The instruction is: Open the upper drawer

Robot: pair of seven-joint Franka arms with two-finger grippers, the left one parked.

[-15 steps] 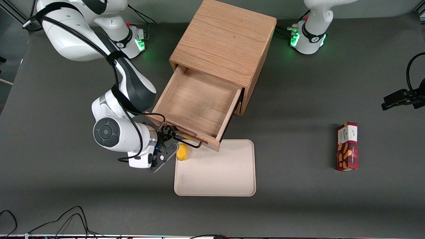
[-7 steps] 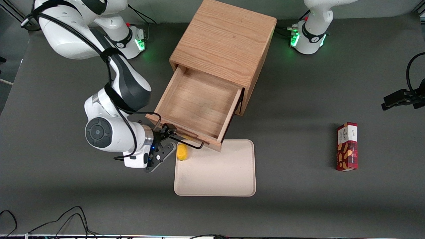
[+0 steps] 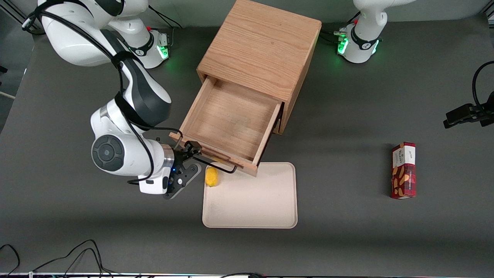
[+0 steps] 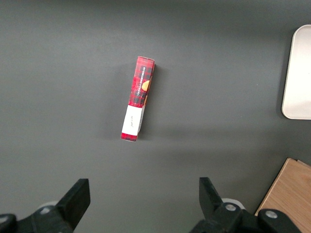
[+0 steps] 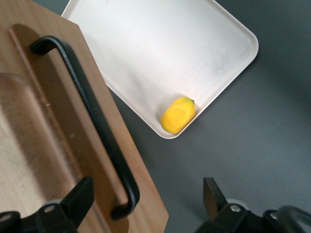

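currently the upper drawer (image 3: 231, 121) stands pulled well out of the oak cabinet (image 3: 259, 58), its shallow wooden tray body open to view from above and holding nothing visible. its light wood front faces the front camera and overhangs the near edge of a cream tray (image 3: 251, 208) that lies flat on the dark table (image 3: 347, 231). the black wire loop handle (image 3: 218, 164) runs along the drawer front; in the right wrist view the handle (image 5: 87, 121) shows as a curved black bar standing off the wood.

the gripper (image 3: 189, 158) sits at the corner of the drawer front that lies toward the working arm's end of the table, level with the end of the handle. its fingers (image 5: 77, 196) are spread apart: in the right wrist view one finger lies over the drawer front beside the handle's end and the other hangs over bare table, with nothing pinched between them. whether a finger touches the handle cannot be told.

a small yellow fruit (image 3: 211, 177) rests in the cream tray at its corner nearest the gripper, just beside the drawer front. a red snack box (image 3: 403, 170) lies flat on the table toward the parked arm's end, well apart from the cabinet.
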